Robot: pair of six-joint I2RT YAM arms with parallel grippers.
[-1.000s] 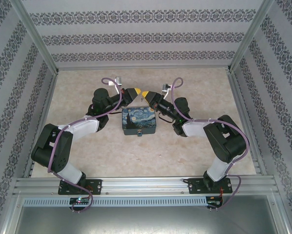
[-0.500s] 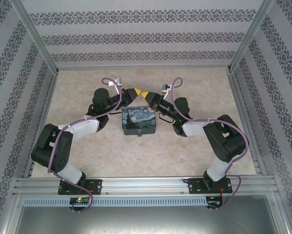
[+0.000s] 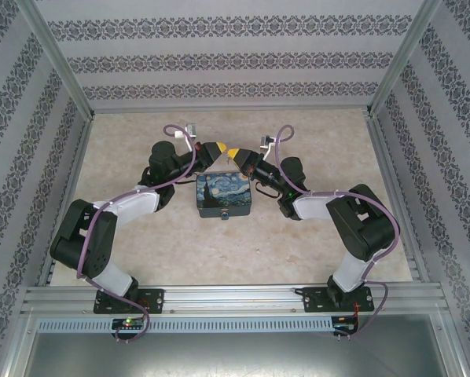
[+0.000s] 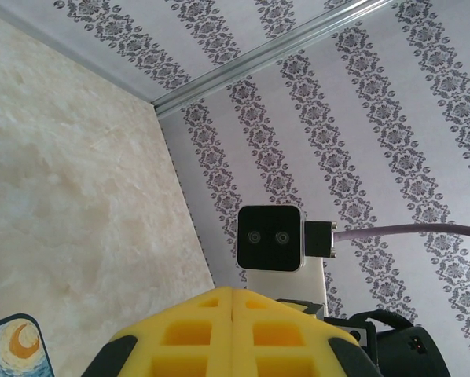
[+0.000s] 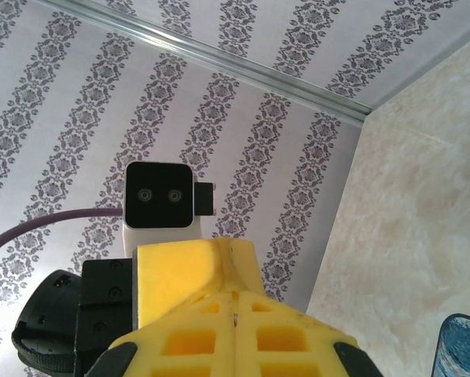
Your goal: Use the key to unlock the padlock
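Since a second ago the right pincer has drawn its yellow fingers together, and they now press flat against each other. Its tip nearly meets that of the left pincer, likewise squeezed narrow, above the far edge of the painted box. The padlock hangs at the box's near face.
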